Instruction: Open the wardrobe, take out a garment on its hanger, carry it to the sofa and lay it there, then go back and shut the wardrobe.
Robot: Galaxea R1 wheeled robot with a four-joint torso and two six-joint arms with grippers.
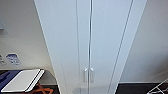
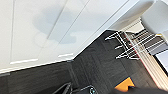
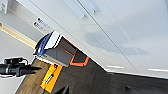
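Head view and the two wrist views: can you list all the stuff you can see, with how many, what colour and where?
wardrobe: one, white, straight ahead, both doors shut.
handles: two, white, upright, either side of the middle seam.
wall: pale, to both sides of the wardrobe.
stickers: a few, blue and white, on the wall to the left.
table: one, flat white top, orange legs, on the floor left of the wardrobe.
wire rack: one, white, on the floor right of the wardrobe.
floor: dark carpet in front of the wardrobe.
orange board: one, lying on the floor near the table.
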